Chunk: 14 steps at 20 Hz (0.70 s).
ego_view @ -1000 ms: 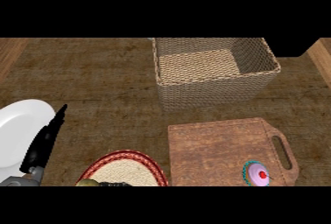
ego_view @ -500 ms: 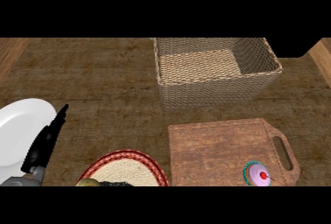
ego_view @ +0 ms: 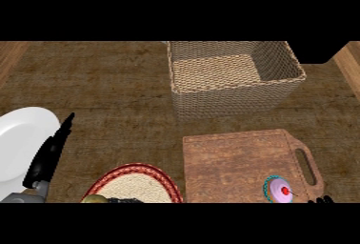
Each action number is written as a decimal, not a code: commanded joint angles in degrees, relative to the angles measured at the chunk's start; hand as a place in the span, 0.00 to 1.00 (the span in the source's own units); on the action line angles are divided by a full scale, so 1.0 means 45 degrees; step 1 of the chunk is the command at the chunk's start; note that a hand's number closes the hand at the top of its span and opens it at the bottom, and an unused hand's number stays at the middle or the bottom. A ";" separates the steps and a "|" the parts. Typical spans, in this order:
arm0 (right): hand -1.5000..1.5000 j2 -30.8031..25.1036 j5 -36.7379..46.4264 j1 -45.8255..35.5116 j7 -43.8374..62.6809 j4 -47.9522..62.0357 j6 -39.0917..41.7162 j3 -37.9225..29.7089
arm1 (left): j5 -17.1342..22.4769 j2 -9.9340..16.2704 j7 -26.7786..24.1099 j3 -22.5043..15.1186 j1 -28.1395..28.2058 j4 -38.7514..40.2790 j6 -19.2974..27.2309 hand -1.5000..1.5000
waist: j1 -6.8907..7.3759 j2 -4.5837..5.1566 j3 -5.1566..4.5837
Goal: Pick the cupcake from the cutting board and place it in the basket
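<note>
The cupcake (ego_view: 283,190), pink frosting with a red cherry in a teal wrapper, stands on the near right corner of the brown wooden cutting board (ego_view: 239,162). The woven basket (ego_view: 281,93) sits beyond the board, open and with nothing inside. My left hand (ego_view: 49,153) rests at the far left, open with straight fingers pointing up, far from the cupcake. Only a small black bit of my right hand (ego_view: 321,199) peeks in at the lower edge, just right of the cupcake and apart from it.
A white plate (ego_view: 20,143) lies at the left edge beside my left hand. A round red-rimmed woven plate (ego_view: 141,177) with something dark on it sits at the lower edge, left of the board. A wooden strip (ego_view: 348,62) borders the counter's right side.
A small part of my right hand has come into view at the lower right, beside the cupcake. Nothing else has moved.
</note>
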 commanded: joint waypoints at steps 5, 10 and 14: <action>0.00 0.0468 0.0658 -0.1188 0.0538 0.0890 -0.1025 0.0450 | -0.0498 -0.0438 -0.0206 0.0326 0.0065 0.0318 -0.0156 0.50 | 0.0055 0.0041 0.0162; 0.00 -0.0052 0.0272 -0.2025 0.0822 0.1151 -0.0137 -0.0410 | -0.1024 -0.0857 0.0027 0.0092 0.0431 -0.0324 0.0045 0.50 | 0.0101 0.0034 0.0166; 0.00 0.0277 0.1202 -0.2542 0.1055 0.1784 -0.0394 -0.0087 | -0.0876 -0.0693 0.0333 0.0609 -0.0229 -0.0047 -0.0538 0.50 | 0.0076 0.0046 0.0165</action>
